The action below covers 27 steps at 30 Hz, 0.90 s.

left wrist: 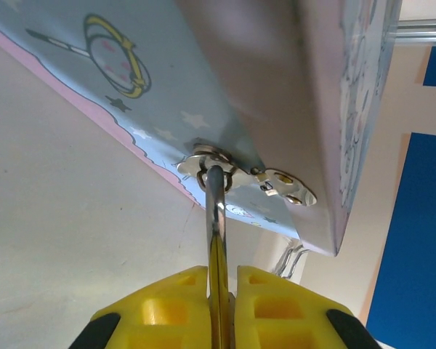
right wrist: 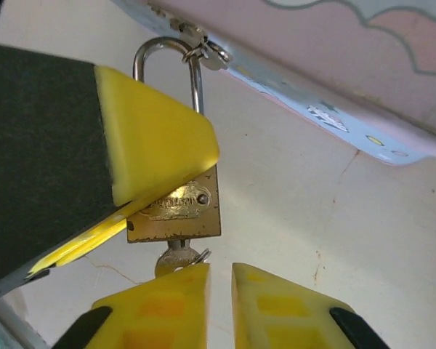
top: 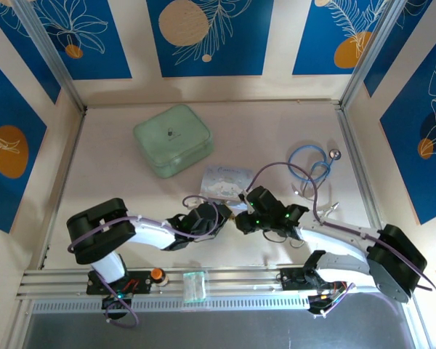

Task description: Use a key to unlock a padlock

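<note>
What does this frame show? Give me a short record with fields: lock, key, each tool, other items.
padlock: brass body, shackle hooked through the hasp of the pale blue tin
key: seated in the keyhole on the padlock's underside
left tool: shut on the padlock
right tool: next to the key's head, narrow gap between the fingers, nothing in it
lock state: cannot tell, a finger covers the shackle's legs
other items: green box, blue looped cable

Brass padlock hangs shackle-up, key seemingly in its underside.
</note>
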Tool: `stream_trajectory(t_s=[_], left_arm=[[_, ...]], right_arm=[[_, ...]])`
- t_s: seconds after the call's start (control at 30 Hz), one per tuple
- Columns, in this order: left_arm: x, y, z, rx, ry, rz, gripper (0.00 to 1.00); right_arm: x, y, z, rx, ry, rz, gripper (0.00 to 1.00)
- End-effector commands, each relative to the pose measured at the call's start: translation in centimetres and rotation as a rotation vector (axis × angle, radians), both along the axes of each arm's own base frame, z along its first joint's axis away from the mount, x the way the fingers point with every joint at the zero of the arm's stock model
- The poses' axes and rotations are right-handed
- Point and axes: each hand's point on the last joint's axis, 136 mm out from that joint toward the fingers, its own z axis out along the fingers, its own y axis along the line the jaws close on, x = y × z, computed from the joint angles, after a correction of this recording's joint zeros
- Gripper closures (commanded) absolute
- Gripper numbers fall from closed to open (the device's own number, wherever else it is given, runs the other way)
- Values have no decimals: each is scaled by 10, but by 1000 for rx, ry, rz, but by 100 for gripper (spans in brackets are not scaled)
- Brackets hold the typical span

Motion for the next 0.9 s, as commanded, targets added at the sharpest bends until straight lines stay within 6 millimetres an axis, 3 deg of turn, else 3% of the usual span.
stream_trajectory(t_s=[0.0, 0.1, 0.2, 0.33, 0.53, 0.77, 0.87], left_arm=[[1, -6, 19, -77, -18, -15, 100], [2, -2, 16, -67, -17, -8, 100], [2, 0, 16, -68, -16, -8, 100], [2, 3, 17, -66, -19, -6, 100], [2, 3, 23, -68, -27, -10, 100], [0, -5, 29, -98, -22, -35, 100], [0, -5, 31, -99, -23, -34, 100]], right_arm=[[-4, -7, 3, -28, -42, 39, 68], [-4, -16, 2, -104, -88, 36, 51], [-8, -11, 3, -122, -109, 95, 50], [-14, 4, 6, -117, -156, 194, 59], [-6, 16, 10, -127, -212, 226, 66], [5, 28, 12, -141, -249, 238, 68], [9, 31, 16, -131, -273, 234, 77]])
